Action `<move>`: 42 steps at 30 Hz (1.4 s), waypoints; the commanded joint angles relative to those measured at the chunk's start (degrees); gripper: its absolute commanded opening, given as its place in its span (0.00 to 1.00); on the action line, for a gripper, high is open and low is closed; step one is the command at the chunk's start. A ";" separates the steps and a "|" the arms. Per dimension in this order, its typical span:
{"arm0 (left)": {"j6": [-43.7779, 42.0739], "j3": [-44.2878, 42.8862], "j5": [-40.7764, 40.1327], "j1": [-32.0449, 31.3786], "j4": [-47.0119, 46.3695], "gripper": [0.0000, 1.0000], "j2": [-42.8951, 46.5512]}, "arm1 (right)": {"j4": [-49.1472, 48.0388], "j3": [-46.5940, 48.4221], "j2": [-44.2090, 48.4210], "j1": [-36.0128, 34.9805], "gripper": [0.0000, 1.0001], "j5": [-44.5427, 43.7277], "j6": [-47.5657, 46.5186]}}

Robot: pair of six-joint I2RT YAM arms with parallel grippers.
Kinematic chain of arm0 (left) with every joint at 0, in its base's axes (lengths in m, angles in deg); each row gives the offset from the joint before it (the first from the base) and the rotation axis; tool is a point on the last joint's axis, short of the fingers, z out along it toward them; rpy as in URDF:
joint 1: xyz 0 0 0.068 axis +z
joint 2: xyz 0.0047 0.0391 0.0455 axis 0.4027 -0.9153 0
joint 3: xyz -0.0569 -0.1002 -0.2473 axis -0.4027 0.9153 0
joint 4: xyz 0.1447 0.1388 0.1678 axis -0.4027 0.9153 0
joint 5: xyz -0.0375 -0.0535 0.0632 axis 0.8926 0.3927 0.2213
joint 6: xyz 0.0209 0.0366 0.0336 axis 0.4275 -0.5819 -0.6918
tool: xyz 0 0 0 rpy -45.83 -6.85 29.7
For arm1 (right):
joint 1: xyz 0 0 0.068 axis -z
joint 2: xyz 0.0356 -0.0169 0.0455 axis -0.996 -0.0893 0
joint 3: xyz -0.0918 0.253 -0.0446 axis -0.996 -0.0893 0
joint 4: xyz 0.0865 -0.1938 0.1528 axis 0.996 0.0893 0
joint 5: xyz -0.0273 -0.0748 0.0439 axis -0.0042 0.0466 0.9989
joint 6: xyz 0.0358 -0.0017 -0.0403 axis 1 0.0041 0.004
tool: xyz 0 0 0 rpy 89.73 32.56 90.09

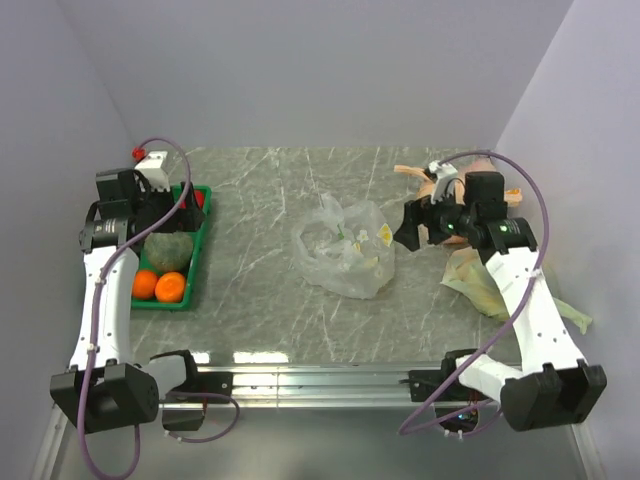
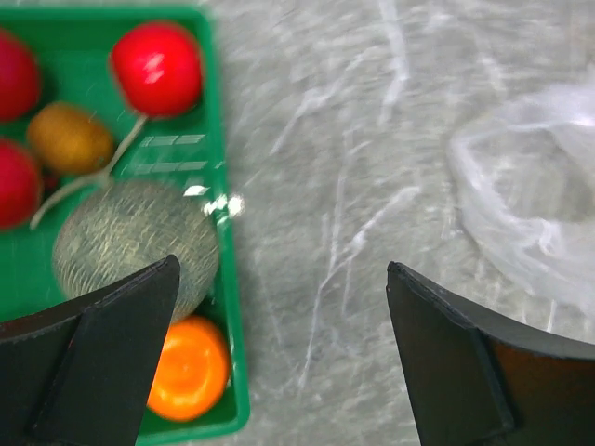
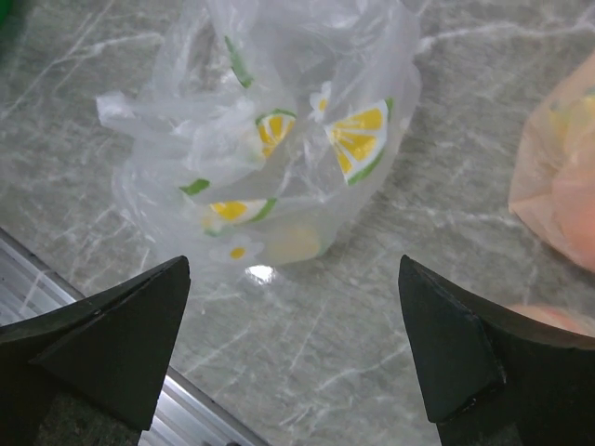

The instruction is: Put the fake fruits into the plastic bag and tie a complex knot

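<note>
Fake fruits (image 2: 156, 67), glossy red, orange and brownish plastic balls with one larger dull green round piece (image 2: 130, 242), are gathered in a shallow green plastic tray (image 2: 218, 167) at the left side of the grey marbled table (image 1: 260, 200). None is noted inside the bag, so loading is judged not yet begun. Thin clear crinkly plastic bag with lemon-slice prints (image 3: 279, 158) is laid slumped at mid-table, well apart from the tray and between the two arms, probably so that either can reach it. Its mouth is crumpled and partly collapsed, and whether it gapes enough to take a ball cannot be told. Left gripper (image 2: 281, 269) is held over the near right edge of the tray, jaws spread wide with nothing between them, the dull green piece and an orange ball (image 2: 189, 367) lying by its left finger; a first pick is judged to be set up. Right gripper (image 3: 294, 265) is hung just right of the clear bag, likewise released and unloaded, presumably placed to hold or open the mouth. An orange-tinted bag (image 3: 558, 186) and a pale green bag (image 1: 480, 280) are left at the right, apart from the work.
</note>
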 commanded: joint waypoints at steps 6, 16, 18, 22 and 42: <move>-11.74 5.97 25.32 -7.31 -10.94 0.99 5.39 | -10.39 6.73 -10.04 -7.32 1.00 1.18 5.19; -4.08 22.67 18.49 -35.01 -40.31 0.99 4.10 | -18.94 15.60 -25.69 -15.24 1.00 -2.94 9.95; -8.39 22.86 15.51 -39.22 -43.63 0.99 0.33 | -19.38 17.70 -29.37 -16.11 1.00 -3.30 10.30; -11.74 21.72 13.39 -41.79 -48.73 0.98 -6.97 | -19.12 20.96 -35.00 -17.78 1.00 -2.69 10.48; -14.28 12.15 14.95 -45.49 -53.62 0.26 -27.02 | -16.40 27.47 -45.56 -21.40 0.27 -1.89 12.24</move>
